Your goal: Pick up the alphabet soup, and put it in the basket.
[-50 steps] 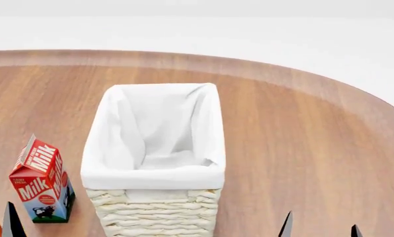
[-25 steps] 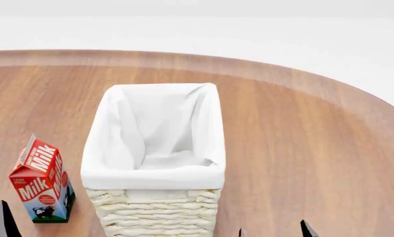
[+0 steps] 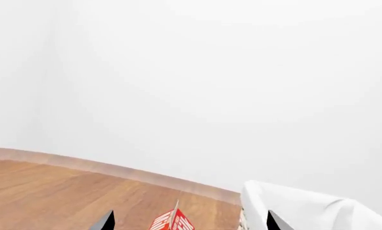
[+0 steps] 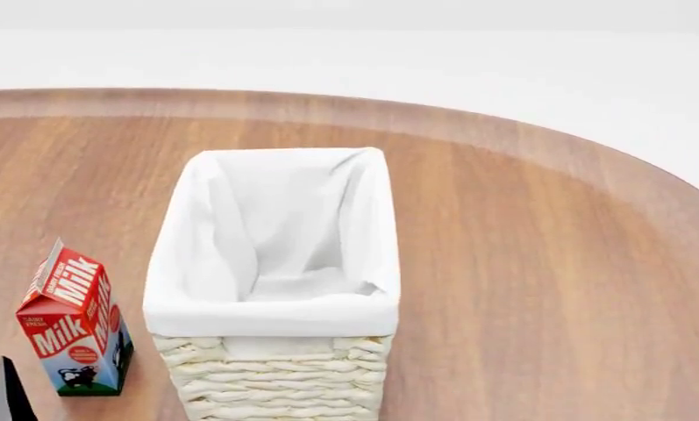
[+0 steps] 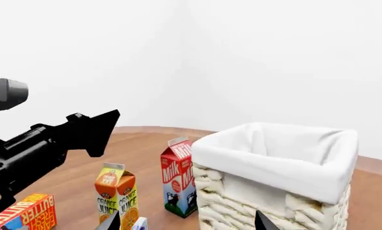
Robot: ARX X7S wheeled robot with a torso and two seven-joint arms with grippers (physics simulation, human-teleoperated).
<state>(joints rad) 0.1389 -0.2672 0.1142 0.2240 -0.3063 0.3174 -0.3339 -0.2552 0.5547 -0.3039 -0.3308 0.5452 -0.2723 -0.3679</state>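
The alphabet soup can shows in no view. The basket (image 4: 273,307), cream wicker with a white cloth lining, stands at the middle of the wooden table and holds nothing visible. It also shows in the left wrist view (image 3: 293,208) and the right wrist view (image 5: 274,163). My left gripper (image 3: 189,223) is open and empty, pointing past the milk carton (image 3: 173,223) beside the basket; one of its fingertips (image 4: 10,399) shows in the head view. My right gripper (image 5: 187,223) is open and empty, low in front of the basket's near corner.
A red and blue milk carton (image 4: 74,320) stands left of the basket. The right wrist view shows an orange juice carton (image 5: 116,191), the milk carton (image 5: 179,177), a butter box (image 5: 21,215) and my black left arm (image 5: 50,139).
My right gripper's fingertips moved left and down, out of the head view. The left fingertip shifted a little left. Basket and milk carton stayed put.
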